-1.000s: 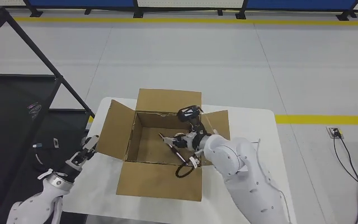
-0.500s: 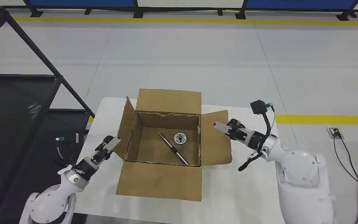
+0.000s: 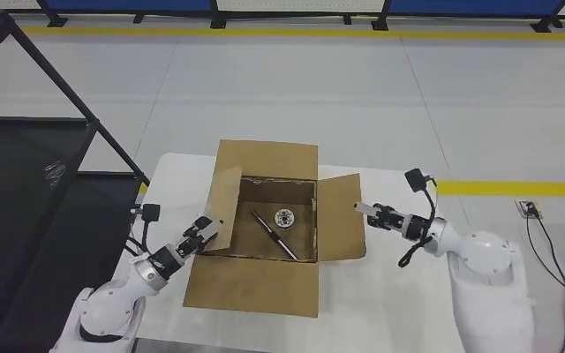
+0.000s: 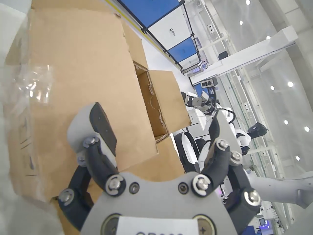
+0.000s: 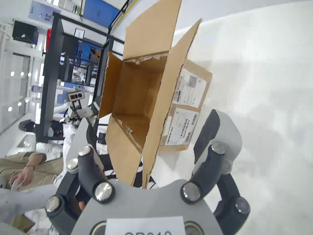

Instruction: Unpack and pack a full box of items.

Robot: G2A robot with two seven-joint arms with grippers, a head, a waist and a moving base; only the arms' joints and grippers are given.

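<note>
Jaws of the left gripper [image 3: 205, 231] stand spread wide near the surface's [image 3: 388, 291] left edge, at the outer face of the box's [image 3: 252, 287] left flap [image 3: 225, 199]. That flap is raised and leans in over the opening. Whether a jaw touches it I cannot tell. The box sits mid-surface, open on top. On its floor a dark rod [image 3: 274, 234] lies slantwise, with a small round metal part [image 3: 284, 217] just beside it. The right flap [image 3: 340, 216] is folded outward, and its free edge lines up between the released jaws of the right gripper [image 3: 362, 210], held just beside it.
</note>
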